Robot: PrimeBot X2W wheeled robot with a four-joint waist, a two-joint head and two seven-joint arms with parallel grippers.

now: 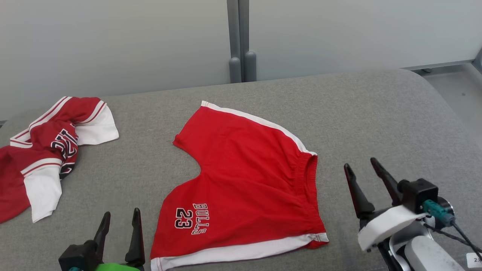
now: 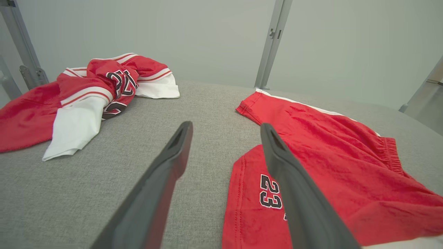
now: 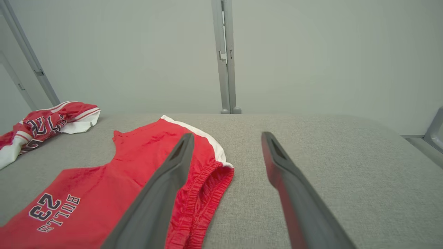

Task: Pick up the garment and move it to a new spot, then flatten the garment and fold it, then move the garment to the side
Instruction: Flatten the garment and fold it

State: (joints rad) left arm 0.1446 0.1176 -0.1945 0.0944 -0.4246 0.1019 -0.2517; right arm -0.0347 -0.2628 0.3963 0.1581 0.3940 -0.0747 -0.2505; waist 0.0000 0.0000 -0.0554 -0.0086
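Note:
The garment, a pair of red shorts (image 1: 244,180) with white side stripes and "BULLS 23" on one leg, lies spread flat in the middle of the grey padded surface (image 1: 376,113), waistband to the right. My left gripper (image 1: 121,212) is open at the lower left, just left of the printed leg hem and holding nothing. In the left wrist view the shorts (image 2: 328,155) lie under and right of that gripper (image 2: 225,125). My right gripper (image 1: 360,163) is open to the right of the waistband. In the right wrist view it (image 3: 226,135) hovers beside the elastic waistband of the shorts (image 3: 131,162).
A crumpled red and white jersey (image 1: 49,150) lies at the far left of the surface, also seen as a jersey (image 2: 86,93) in the left wrist view and a jersey (image 3: 45,121) in the right. A pale wall with a grey post (image 1: 241,56) stands behind. Bare grey surface stretches to the right.

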